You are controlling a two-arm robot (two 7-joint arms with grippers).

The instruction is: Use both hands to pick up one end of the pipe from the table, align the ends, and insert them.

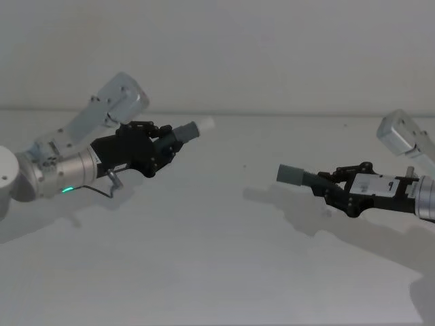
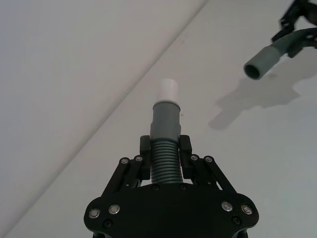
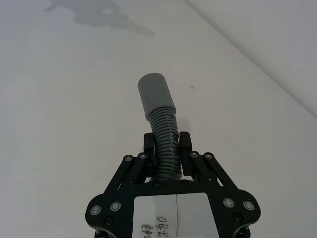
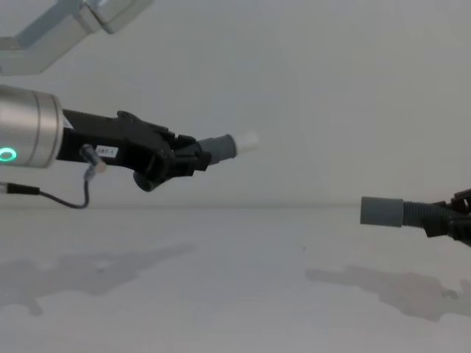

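My left gripper [image 1: 165,145] is shut on the ribbed part of one pipe piece [image 2: 165,163]. Its grey cuff [image 1: 188,130] with a white tip [image 2: 168,89] points up and to the right, raised above the table [image 1: 204,272]. My right gripper [image 1: 334,187] is shut on the other pipe piece [image 3: 165,136], held lower. That piece's plain grey cuff [image 1: 293,174] points left toward the first. In the chest view the white-tipped cuff [image 4: 224,146] is higher than the plain cuff [image 4: 382,211], with a wide gap between the two ends. Both pieces hang clear of the table.
A pale wall [image 1: 272,47] rises behind the table's far edge. Shadows of both arms lie on the table surface [image 4: 221,294]. A thin cable [image 4: 73,198] hangs under the left arm.
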